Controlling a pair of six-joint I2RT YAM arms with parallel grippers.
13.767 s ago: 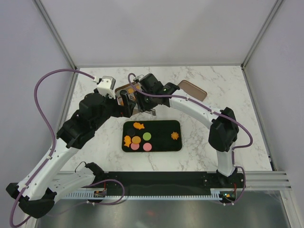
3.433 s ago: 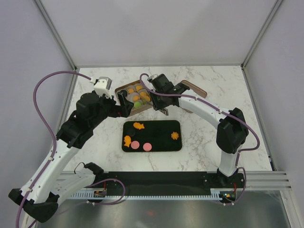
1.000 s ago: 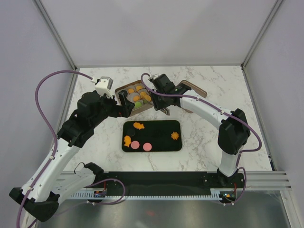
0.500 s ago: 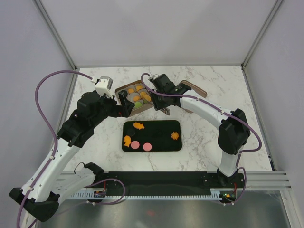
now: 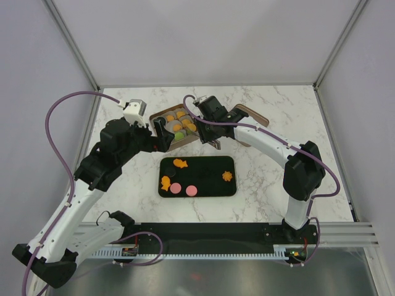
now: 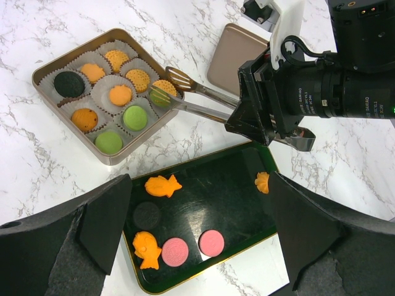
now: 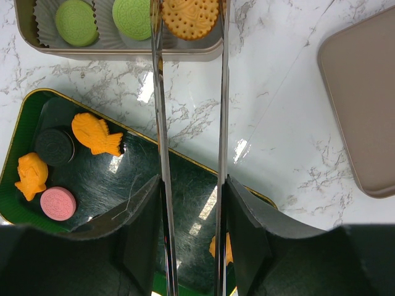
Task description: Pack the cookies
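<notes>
— What's changed?
— Fewer cookies (image 6: 163, 185) on the tray (image 6: 222, 179), more in the tin (image 6: 111, 159). Right claw (image 7: 190, 203) clamps tongs (image 7: 159, 123), tips astride an orange cookie (image 7: 189, 15) there; left claw (image 6: 200, 185) gapes wide, empty.

In the right wrist view, the tin (image 7: 123, 52) and the tips of the tongs (image 7: 159, 111) are cut off by the top edge, the lid (image 7: 364, 111) by the right edge. The near part of the tray (image 7: 123, 179) is hidden by the right tool (image 7: 191, 185). The black cookie (image 7: 55, 146) is only faintly discernible in the top view.
</notes>
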